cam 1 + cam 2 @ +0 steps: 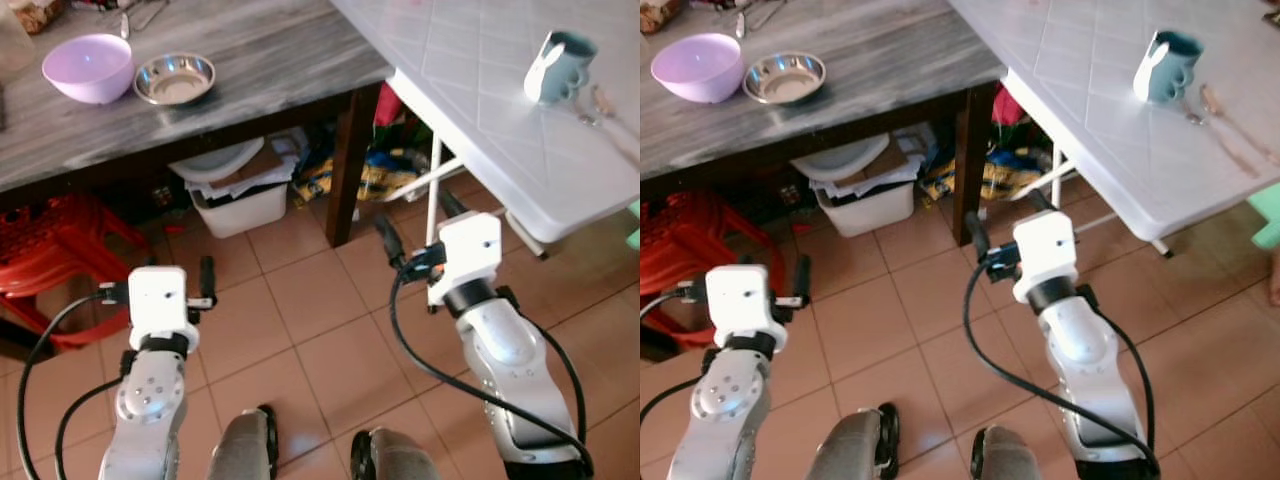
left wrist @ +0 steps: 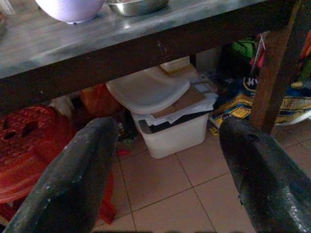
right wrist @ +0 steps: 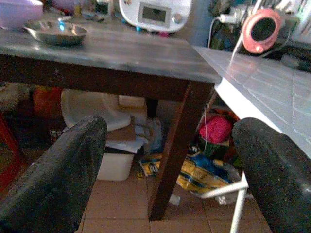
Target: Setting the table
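1. Resting side by side on the grey wooden table (image 1: pixel 250 50) are a lilac plastic bowl (image 1: pixel 88 66) and a shallow steel dish (image 1: pixel 174 78).
2. A teal-and-white mug (image 1: pixel 559 68) stands on the white folding table (image 1: pixel 470 110), with a spoon (image 1: pixel 608 108) just beside it.
3. The left gripper (image 2: pixel 160 165) hangs released over the tiled floor (image 1: pixel 300 320), facing a white bin (image 2: pixel 172 136) under the grey table.
4. The right gripper (image 3: pixel 165 170), fingers spread, hangs low between both tables.

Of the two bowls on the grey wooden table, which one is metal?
The steel bowl, shallow and shiny, sitting to the right of the taller lilac plastic bowl on the grey table.
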{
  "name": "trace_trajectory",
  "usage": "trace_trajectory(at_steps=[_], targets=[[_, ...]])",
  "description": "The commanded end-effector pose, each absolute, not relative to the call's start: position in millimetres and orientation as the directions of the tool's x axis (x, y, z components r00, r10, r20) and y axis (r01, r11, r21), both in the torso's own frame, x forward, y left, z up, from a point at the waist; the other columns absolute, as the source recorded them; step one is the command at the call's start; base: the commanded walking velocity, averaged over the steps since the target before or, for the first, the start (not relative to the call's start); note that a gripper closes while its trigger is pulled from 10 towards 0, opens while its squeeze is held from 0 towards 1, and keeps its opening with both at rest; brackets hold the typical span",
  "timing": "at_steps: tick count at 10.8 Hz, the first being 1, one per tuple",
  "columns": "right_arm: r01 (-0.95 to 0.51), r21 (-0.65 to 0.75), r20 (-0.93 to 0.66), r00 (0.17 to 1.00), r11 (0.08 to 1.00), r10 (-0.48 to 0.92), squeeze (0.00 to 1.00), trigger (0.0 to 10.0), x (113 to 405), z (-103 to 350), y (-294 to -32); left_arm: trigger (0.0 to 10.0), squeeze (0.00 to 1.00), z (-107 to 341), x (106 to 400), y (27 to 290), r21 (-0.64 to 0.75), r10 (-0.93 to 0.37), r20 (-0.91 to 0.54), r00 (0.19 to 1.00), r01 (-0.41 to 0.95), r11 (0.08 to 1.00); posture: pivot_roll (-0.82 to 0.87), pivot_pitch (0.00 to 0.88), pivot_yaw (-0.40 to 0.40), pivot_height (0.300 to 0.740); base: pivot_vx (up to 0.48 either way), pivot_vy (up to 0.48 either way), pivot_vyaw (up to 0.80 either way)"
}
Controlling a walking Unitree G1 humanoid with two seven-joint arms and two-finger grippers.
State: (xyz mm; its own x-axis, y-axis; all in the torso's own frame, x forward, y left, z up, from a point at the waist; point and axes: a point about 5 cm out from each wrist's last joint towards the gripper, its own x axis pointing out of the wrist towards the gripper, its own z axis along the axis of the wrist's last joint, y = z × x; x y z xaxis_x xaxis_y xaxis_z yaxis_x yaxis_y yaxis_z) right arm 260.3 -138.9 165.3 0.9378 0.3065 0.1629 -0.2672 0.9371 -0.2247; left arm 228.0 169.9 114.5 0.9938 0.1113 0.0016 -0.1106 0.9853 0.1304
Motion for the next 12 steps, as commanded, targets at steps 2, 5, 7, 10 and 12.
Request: trace_trajectory(at_steps=[2,5,7,10,12], targets=[[-0.211,-0.237,0.127,0.961,0.948,0.245,0.00,10.0,258.5,159.2,-149.4,10.0,0.00,113.8,227.7,171.2,0.140,0.090,0.006,0.996,-0.090,0.986,-0.02,0.181,0.020,0.740,0.000,0.000,0.00],[-0.022,-0.262,0.132,0.990,0.965,0.058,0.00,10.0,262.7,151.7,-164.0,10.0,0.00,115.8,227.8,173.9,0.121,0.138,0.031,0.990,-0.141,0.983,-0.02,0.156,-0.017,0.740,0.000,0.000,0.00],[-0.007,-0.191,0.135,0.990,0.981,0.033,0.00,10.0,266.8,149.7,-165.3,10.0,0.00,118.9,234.8,173.0,0.109,0.153,0.052,0.987,-0.158,0.981,-0.02,0.142,-0.024,0.740,0.000,0.000,0.00],[-0.090,-0.159,0.147,0.983,0.983,0.114,0.00,10.0,266.4,155.3,-155.5,10.0,0.00,122.1,238.1,169.1,0.111,0.153,0.078,0.985,-0.161,0.981,-0.03,0.172,-0.031,0.740,0.000,-0.104,0.00],[-0.138,-0.176,0.172,0.971,0.975,0.169,0.00,10.0,263.6,159.5,-145.8,10.0,0.00,123.2,239.4,167.2,0.105,0.152,0.082,0.985,-0.161,0.981,-0.03,0.177,-0.038,0.740,0.000,-0.345,0.78]])
